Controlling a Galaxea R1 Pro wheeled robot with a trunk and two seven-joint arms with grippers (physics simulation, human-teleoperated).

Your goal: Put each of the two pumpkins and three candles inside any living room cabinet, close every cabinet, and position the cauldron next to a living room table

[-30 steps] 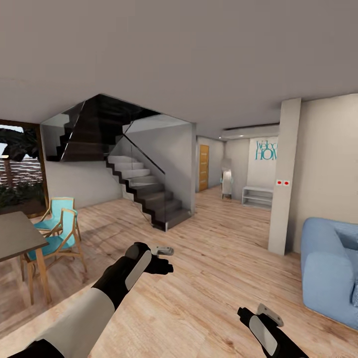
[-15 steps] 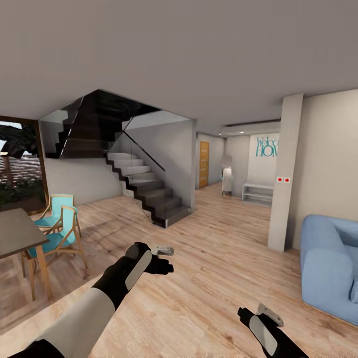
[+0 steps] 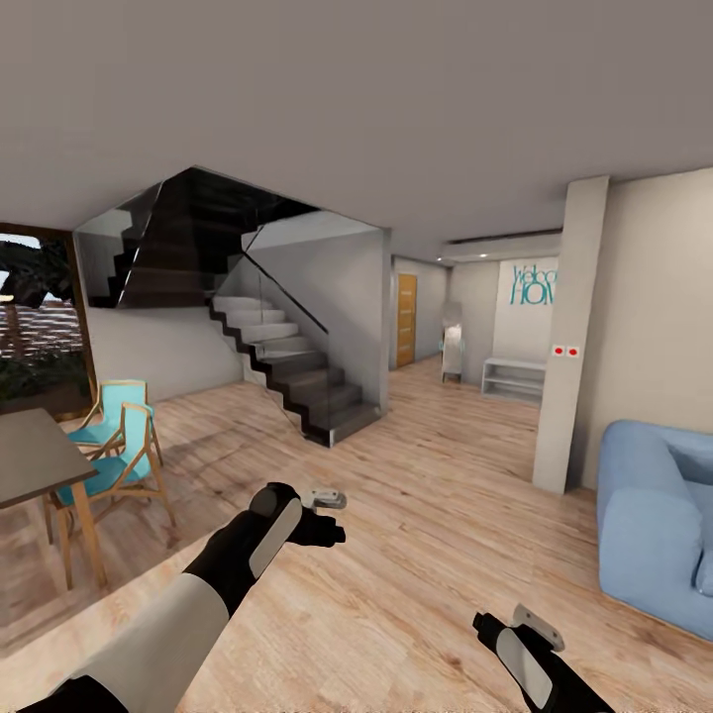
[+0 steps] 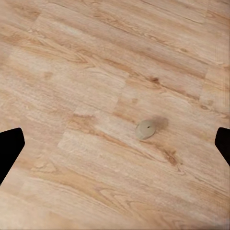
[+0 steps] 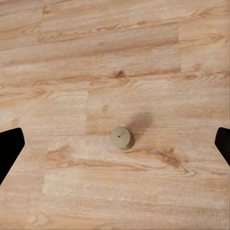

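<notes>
Even soft daylight, bright tall window [image 3: 35, 327] at nine o'clock, faint shadow beside small tan candle [image 5: 122, 137], slightly blurry render, wide-angle stretch at edges

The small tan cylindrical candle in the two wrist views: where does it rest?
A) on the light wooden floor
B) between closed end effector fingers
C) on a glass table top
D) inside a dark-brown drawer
A: the small tan cylindrical candle stands alone on the light wooden floor, with both end effectors open and apart from it.

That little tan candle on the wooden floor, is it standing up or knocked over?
Upright. The candle shows its round top with the wick dot at the centre, standing alone on the floor with its shadow beside it.
</notes>
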